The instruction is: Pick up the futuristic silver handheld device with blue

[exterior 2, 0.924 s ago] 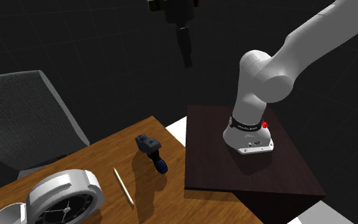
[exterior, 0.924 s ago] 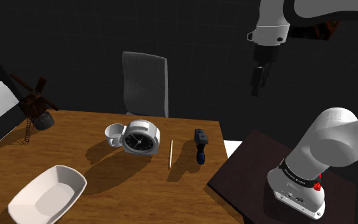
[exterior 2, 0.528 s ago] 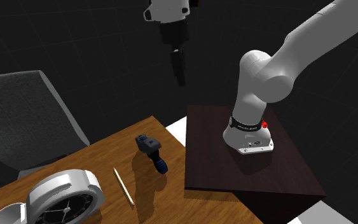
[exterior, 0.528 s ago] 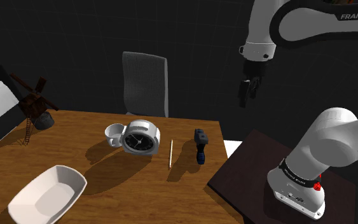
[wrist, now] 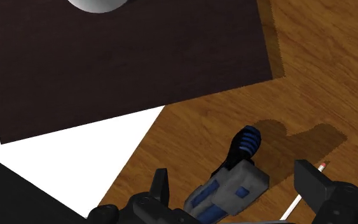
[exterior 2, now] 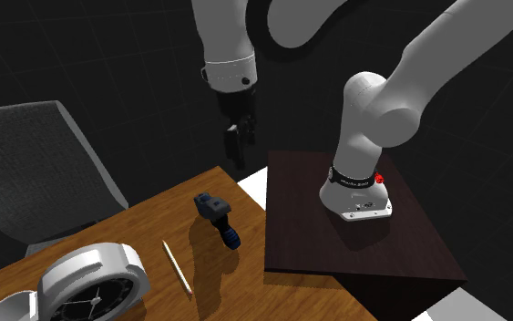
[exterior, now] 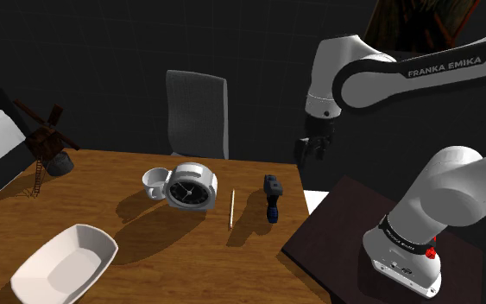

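The handheld device (exterior: pixel 272 198) stands upright on its grip on the wooden table (exterior: pixel 103 216) near its right edge in the shoulder view; it has a grey body with blue patches and a ribbed blue grip. From the second exterior view the device (exterior 2: pixel 218 218) rests close to the table corner. My gripper (exterior: pixel 306 152) hangs in the air above and to the right of it, apart from it, fingers pointing down. My gripper (exterior 2: pixel 237 153) is also clear of it in the second exterior view. Through the wrist camera the device (wrist: pixel 234 181) lies below my open gripper (wrist: pixel 236 186).
A white alarm clock (exterior: pixel 189 186) with a cup (exterior: pixel 154 180) beside it and a thin white stick (exterior: pixel 231 209) lie left of the device. A white bowl (exterior: pixel 64 263), a windmill model (exterior: pixel 47 138), a grey chair (exterior: pixel 198 112) and the dark stand (exterior: pixel 336 233) surround the area.
The arm has swung down and toward the shoulder view's left, bringing the gripper from high above the stand to just above the table's corner near the device.
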You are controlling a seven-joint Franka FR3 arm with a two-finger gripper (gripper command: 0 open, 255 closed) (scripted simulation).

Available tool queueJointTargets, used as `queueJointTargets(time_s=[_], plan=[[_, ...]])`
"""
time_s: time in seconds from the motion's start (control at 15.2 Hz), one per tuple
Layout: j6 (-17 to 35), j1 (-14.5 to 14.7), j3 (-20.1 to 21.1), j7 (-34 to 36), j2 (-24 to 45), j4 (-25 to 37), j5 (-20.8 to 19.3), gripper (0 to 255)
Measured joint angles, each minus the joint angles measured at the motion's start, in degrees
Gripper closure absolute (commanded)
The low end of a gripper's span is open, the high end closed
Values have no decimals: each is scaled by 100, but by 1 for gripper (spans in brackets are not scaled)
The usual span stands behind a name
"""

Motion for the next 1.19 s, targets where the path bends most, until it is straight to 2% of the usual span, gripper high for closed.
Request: queueJointTargets(time_s=[0.33, 0.59, 1.19], plan=[[1307, -63, 486, 701, 872, -206, 289, 0], [2475, -206, 906, 1352, 1919, -148, 307, 0], [3524, -340, 1104, 1664, 2847, -208, 112, 0]])
